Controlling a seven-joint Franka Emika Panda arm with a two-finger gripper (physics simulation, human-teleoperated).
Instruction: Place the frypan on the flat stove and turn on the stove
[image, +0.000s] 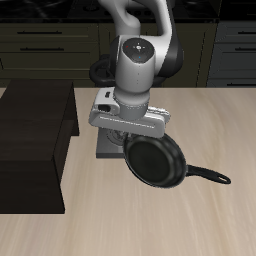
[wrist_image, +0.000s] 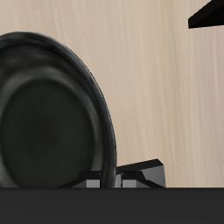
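- Exterior view: the gripper hangs over the middle of the table, and the frypan is under it, tilted, with its long handle pointing toward the table's front edge and to the side.
- The pan seems lifted off the table, and the claw appears closed narrow on its rim at the back. The fingers themselves are hidden by the wrist body, so I judge this from how the pan hangs.
- The flat stove shows only as a grey corner behind the pan, beside the large dark box that stands at the table's side edge. The burner is partly covered and the knob hidden by the arm and the pan.
- Wrist view: the frypan fills much of the picture, a round dark bowl with a worn rim, and the pale wooden table is beyond it.
- Near the pan's rim a dark metal piece shows; it looks like part of the gripper, but I cannot tell for sure.
- Risk: the grip is on the rim only, so the heavy handle side could turn the pan in the claw or make it slip.
- Risk: the pan hangs partly past the stove's front edge; if it is lowered here it may land half off the plate.
- Risk: the pan could cover the knob or the handle could block it, so turning on would be hard.
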